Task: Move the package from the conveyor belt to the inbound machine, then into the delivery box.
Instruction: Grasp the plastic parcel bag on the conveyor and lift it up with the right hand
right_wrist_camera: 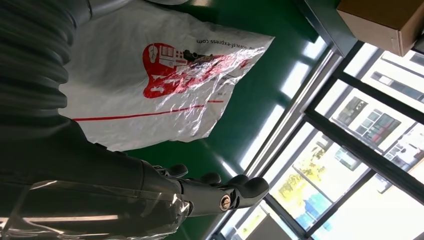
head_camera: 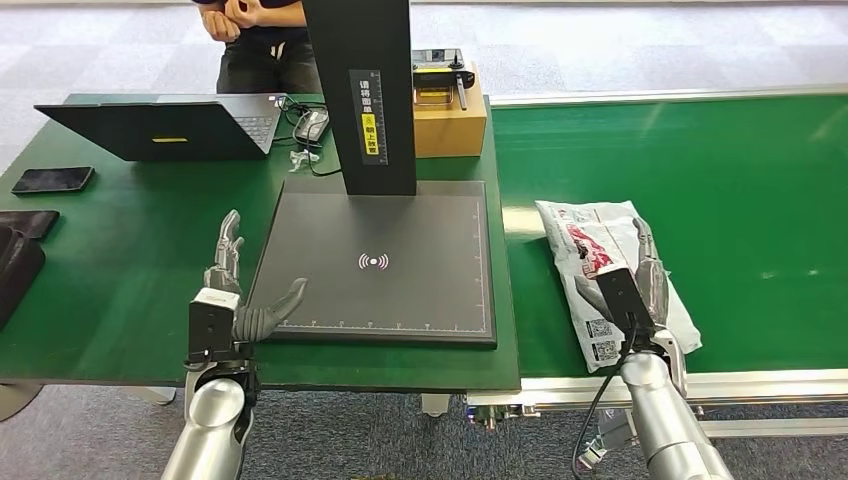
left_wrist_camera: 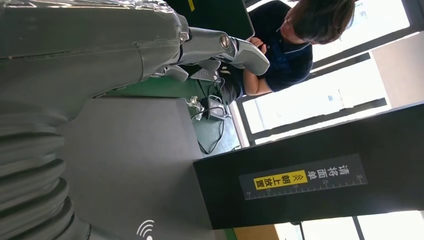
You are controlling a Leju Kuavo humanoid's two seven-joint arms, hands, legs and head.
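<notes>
A white plastic package (head_camera: 590, 250) with red print lies flat on the green conveyor belt (head_camera: 740, 210), near its front left corner. My right hand (head_camera: 642, 275) hovers over the package's near right part, fingers straight and apart, holding nothing. In the right wrist view the package (right_wrist_camera: 150, 85) lies beside my right hand (right_wrist_camera: 215, 192). The inbound machine is a black platform (head_camera: 400, 230) with a black column (head_camera: 365, 90). My left hand (head_camera: 238, 290) is spread at the platform's left front edge, thumb above the platform. In the left wrist view my left hand (left_wrist_camera: 215, 47) shows over the platform (left_wrist_camera: 140, 150).
A cardboard box (head_camera: 450, 120) stands behind the machine. An open laptop (head_camera: 170, 125), a phone (head_camera: 52, 180) and a black pouch (head_camera: 20, 250) lie on the green table to the left. A person (head_camera: 260, 40) stands at the far side.
</notes>
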